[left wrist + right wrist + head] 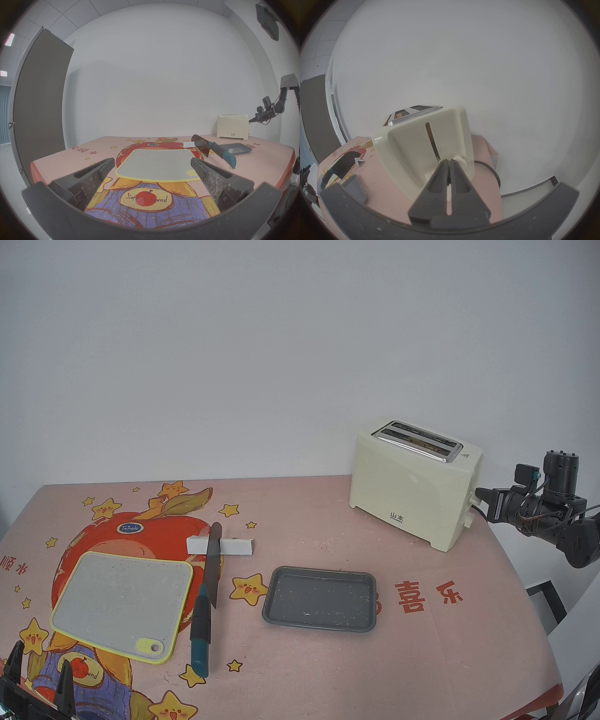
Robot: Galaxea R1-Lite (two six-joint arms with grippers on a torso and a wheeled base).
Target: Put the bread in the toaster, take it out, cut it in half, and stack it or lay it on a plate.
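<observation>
I am holding my right pincer clenched at the toaster lever just ahead; pushing off-centre could slip it and shove the toaster.

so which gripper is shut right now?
The right gripper, closed tight at the lever end of the toaster. The left gripper is wide open, sitting low just in front of the cutting board.

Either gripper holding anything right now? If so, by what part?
Nothing is held. The left gripper is open and empty near the cutting board; the right gripper is shut, tips at the lever end of the toaster, nothing clamped.
</observation>
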